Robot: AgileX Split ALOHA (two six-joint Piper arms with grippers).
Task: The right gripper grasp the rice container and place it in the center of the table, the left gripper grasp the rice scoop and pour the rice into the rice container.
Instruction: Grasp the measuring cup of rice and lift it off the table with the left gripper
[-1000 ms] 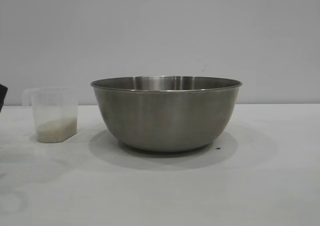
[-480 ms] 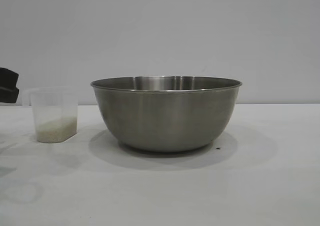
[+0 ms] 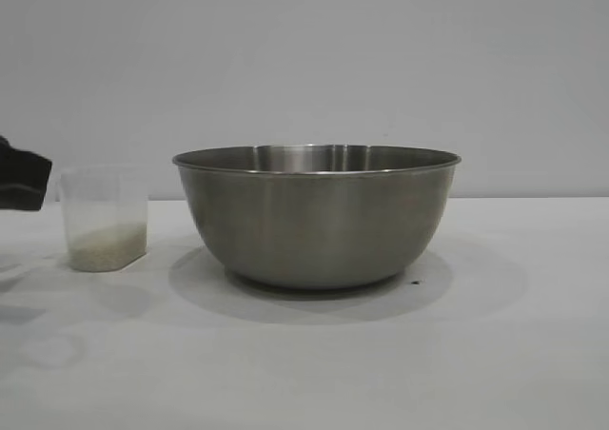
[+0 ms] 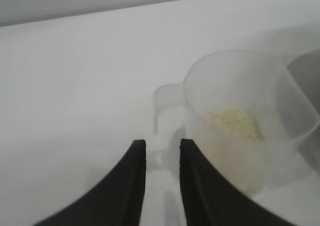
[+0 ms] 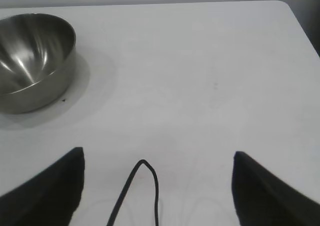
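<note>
Since the earlier frames, your left gripper (image 4: 162,153) has advanced from the exterior view's left edge to just beside the scoop (image 3: 104,219). Its two black wedge fingers stand a narrow slot apart, pointing at the loop handle (image 4: 167,108), with nothing yet between them. Take hold there: the handle is the only part thin enough for that gap. Expect a light, smooth, slightly flexible cup, translucent whitish plastic, likely to skid or tip if nudged. Rice (image 4: 236,124), a shallow beige layer, adds little weight. Beyond it, mid-table (image 3: 533,354), stands the bowl (image 3: 316,216): rigid brushed steel, round, thin rolled rim, heavier and steady, so it should stay put during pouring. Your right gripper (image 5: 157,183) hangs spread wide and empty, well apart from the bowl.
</note>
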